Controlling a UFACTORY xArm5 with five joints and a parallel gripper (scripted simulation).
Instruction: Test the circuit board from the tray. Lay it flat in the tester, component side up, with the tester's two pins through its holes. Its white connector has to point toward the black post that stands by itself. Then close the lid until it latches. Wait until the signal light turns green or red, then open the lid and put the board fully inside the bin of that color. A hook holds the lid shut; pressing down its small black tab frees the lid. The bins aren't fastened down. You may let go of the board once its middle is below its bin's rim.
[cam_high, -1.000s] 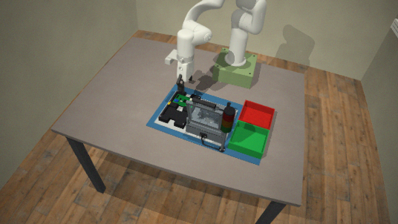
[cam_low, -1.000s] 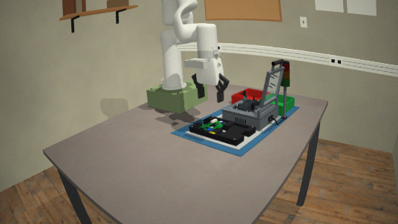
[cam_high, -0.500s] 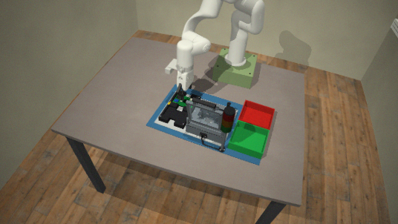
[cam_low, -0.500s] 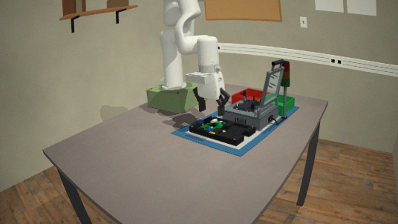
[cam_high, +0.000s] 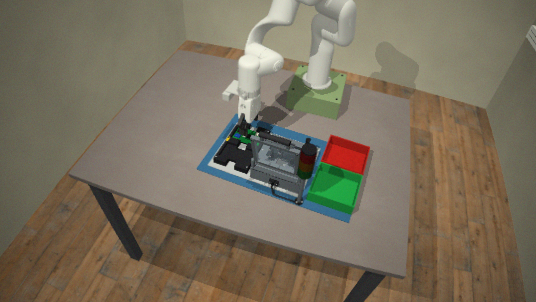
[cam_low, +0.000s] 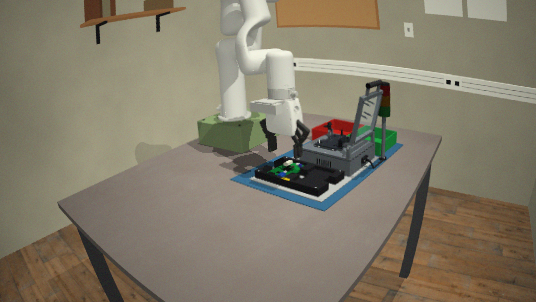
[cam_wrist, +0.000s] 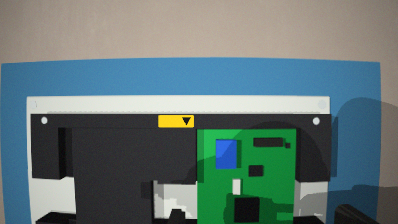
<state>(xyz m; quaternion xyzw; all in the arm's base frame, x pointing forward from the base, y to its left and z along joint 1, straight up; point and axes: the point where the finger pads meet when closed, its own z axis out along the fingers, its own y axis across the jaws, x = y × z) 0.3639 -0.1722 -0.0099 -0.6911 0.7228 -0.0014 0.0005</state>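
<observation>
A grey table (cam_low: 200, 235) carries a blue mat. The circuit board (cam_wrist: 250, 170) is seen lying in the black tray (cam_wrist: 125, 165), ungrasped. The tool (cam_low: 285, 137) is held spread and empty just above it. The tester (cam_low: 332, 155) lid is raised; every step remains.

Wrist view: the circuit board (cam_wrist: 250, 175) and black tray (cam_wrist: 115, 165) are cut off by the lower edge; the board's white connector lies out of frame. Top view: the claw (cam_high: 243, 123) partly hides the board. The arm's upper links leave the frame.
</observation>
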